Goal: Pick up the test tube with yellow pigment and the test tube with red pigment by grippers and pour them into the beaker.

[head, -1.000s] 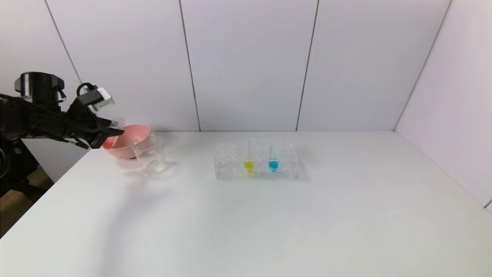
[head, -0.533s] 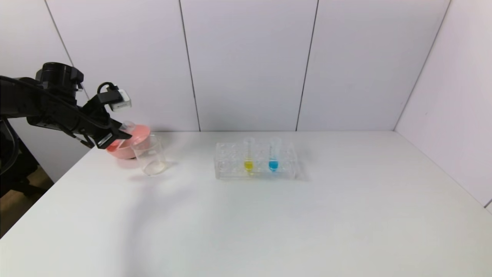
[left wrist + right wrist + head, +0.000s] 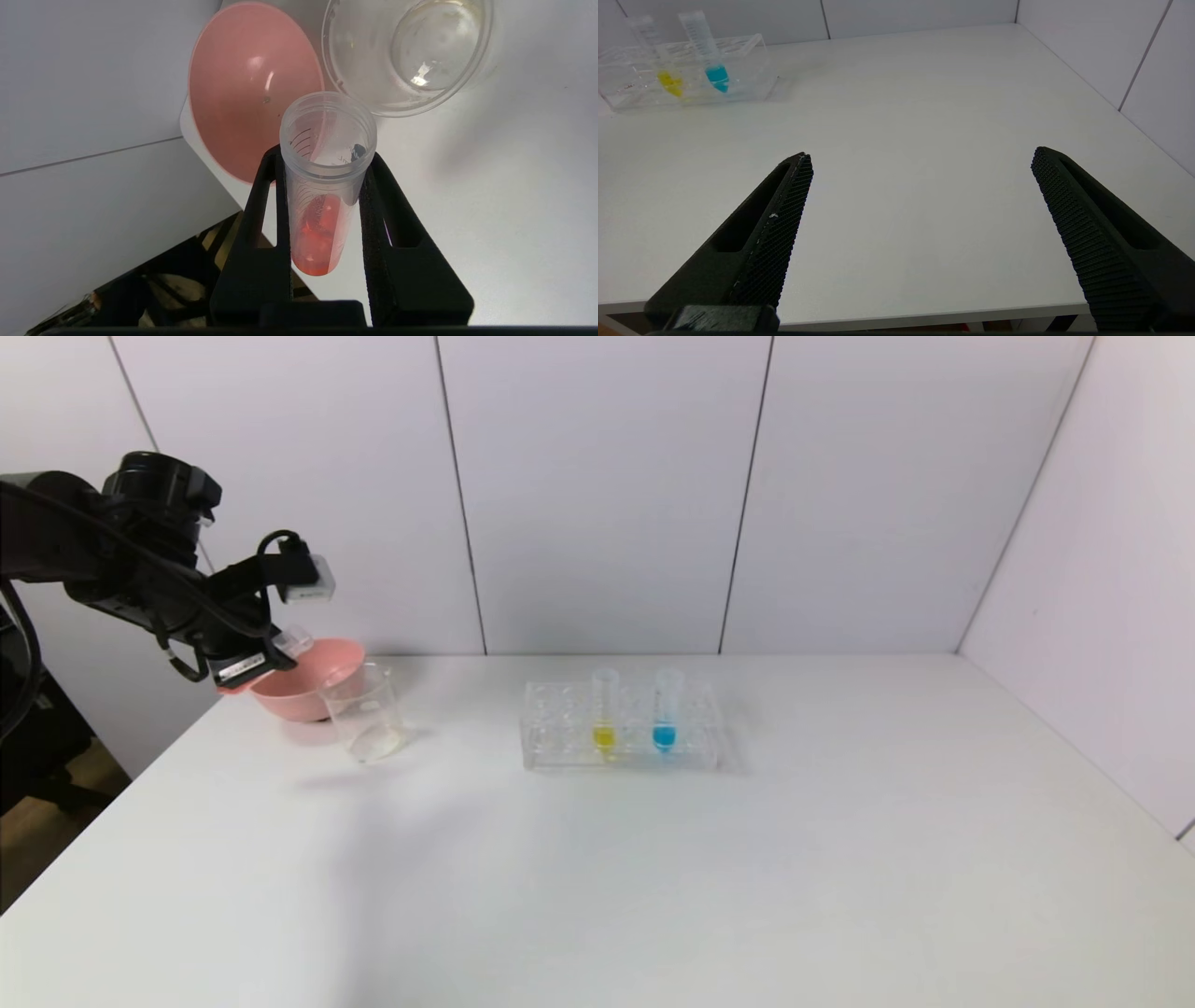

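The white worktop [image 3: 653,859] carries everything. Near its middle, toward the back, stands the clear tube rack [image 3: 621,726], holding the test tube with yellow pigment [image 3: 604,714] upright and, just beside it on the robot's right, a tube with blue liquid [image 3: 665,712]. At the worktop's far left corner sits the pink bowl [image 3: 313,679], and the beaker [image 3: 364,711] stands touching or just in front of it; the beaker looks nearly empty, with only a faint tint at its bottom. The left hand [image 3: 327,161] hangs above the bowl's left rim, its black fingers [image 3: 266,196] clamped on the test tube with red pigment [image 3: 324,186]. The tube's open mouth points toward the bowl and beaker, red-orange liquid pooled in its rounded tip. Graduation lines mark the tubes' walls, but no figures can be read. The right hand [image 3: 920,158] is parked low at the worktop's near edge, its jaws spread wide with nothing between them.
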Motion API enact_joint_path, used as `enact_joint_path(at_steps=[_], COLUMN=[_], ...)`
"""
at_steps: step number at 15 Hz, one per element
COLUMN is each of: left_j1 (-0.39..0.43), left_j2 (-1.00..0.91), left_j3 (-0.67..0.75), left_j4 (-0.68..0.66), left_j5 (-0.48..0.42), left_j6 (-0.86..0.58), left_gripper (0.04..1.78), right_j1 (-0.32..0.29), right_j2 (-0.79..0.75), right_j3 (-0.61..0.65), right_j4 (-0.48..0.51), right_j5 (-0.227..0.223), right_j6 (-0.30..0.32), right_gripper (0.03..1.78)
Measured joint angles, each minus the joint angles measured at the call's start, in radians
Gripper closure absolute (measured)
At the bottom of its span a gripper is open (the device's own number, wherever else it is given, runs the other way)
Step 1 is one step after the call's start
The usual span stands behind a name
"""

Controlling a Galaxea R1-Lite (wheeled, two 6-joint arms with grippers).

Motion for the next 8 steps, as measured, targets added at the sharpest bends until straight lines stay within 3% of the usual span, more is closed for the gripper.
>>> enact_joint_path(at_steps=[4, 8], left_j1=[-0.037, -0.078], left_j2=[0.013, 0.029], left_j3=[-0.011, -0.031], left_j4=[0.002, 0.018], left_j5=[0.111, 0.156], left_j6=[0.023, 0.024], left_gripper=[1.38, 1.38], right_j1=[0.000, 0.000], right_j2=[0.000, 0.000], right_j3=[0.000, 0.000], right_j4=[0.000, 0.000], right_j5=[0.000, 0.000], right_j6=[0.000, 0.000], right_gripper=[0.10, 0.10])
